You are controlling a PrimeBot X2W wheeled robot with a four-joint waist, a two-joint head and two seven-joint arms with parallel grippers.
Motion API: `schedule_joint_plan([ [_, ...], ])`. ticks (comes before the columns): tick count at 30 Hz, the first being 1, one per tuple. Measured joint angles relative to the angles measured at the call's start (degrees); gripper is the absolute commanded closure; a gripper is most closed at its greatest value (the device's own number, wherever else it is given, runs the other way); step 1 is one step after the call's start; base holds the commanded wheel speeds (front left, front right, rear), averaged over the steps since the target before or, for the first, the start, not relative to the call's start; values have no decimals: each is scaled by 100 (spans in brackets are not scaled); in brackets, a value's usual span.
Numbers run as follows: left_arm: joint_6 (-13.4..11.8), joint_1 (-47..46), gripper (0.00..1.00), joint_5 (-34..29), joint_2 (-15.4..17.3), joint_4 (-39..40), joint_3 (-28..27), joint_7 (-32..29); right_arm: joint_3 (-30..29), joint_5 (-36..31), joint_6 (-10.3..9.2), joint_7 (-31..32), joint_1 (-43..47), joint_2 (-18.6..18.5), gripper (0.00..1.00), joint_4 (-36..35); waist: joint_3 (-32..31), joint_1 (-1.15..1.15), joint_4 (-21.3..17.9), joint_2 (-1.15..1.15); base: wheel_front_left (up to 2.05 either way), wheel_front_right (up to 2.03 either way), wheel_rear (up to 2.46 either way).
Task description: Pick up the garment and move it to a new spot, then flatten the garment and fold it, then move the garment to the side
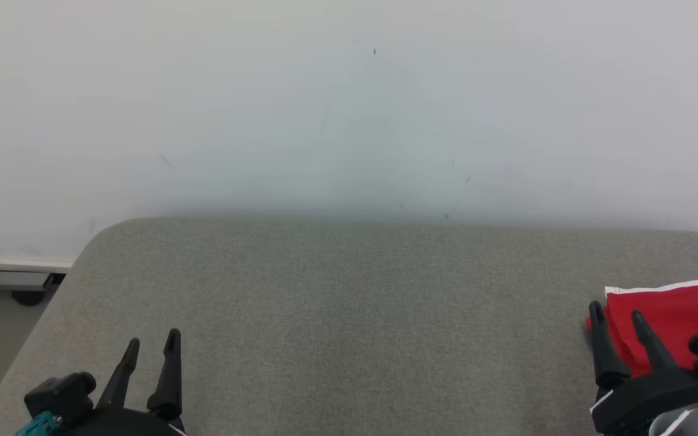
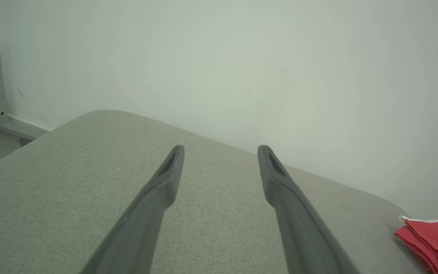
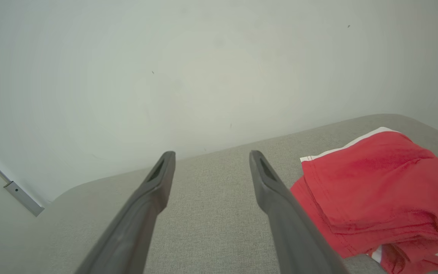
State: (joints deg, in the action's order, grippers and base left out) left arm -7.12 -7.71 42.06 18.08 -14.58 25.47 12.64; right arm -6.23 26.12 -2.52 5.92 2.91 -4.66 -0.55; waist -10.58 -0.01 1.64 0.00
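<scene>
A folded red garment (image 1: 670, 318) with white trim lies at the far right of the grey padded surface (image 1: 361, 315). The right wrist view shows the garment (image 3: 375, 190) as a stacked bundle just right of my fingers. My right gripper (image 1: 617, 316) stands open at the garment's left edge, with nothing between its fingers. Over at the lower left, my left gripper (image 1: 154, 343) is open and empty, far from the cloth. In the left wrist view the garment (image 2: 432, 239) sits at the bottom right corner, beyond the gripper (image 2: 221, 152).
A pale wall (image 1: 349, 109) rises right behind the padded surface. At the left, past the surface's rounded corner, there is a grey metal frame (image 1: 13, 280) on a caster and a strip of floor.
</scene>
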Motion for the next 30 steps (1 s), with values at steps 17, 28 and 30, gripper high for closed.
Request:
schedule_joint_plan([
  [17, 0, 430, 0, -213, -155, -12, -328, 49, 225, 0, 53, -401, 243, 69, 0, 314, 98, 0, -134, 0, 0, 0, 0],
  [28, 0, 427, 0, -356, -222, -54, -471, -2, 324, 1, 101, -544, 237, 99, 0, 489, 186, 1, -178, 0, 0, 0, 0],
  [30, 0, 426, 0, -424, -241, -57, -478, -9, 331, 1, 101, -548, 236, 100, 0, 521, 198, 1, -173, 0, 0, 0, 0],
])
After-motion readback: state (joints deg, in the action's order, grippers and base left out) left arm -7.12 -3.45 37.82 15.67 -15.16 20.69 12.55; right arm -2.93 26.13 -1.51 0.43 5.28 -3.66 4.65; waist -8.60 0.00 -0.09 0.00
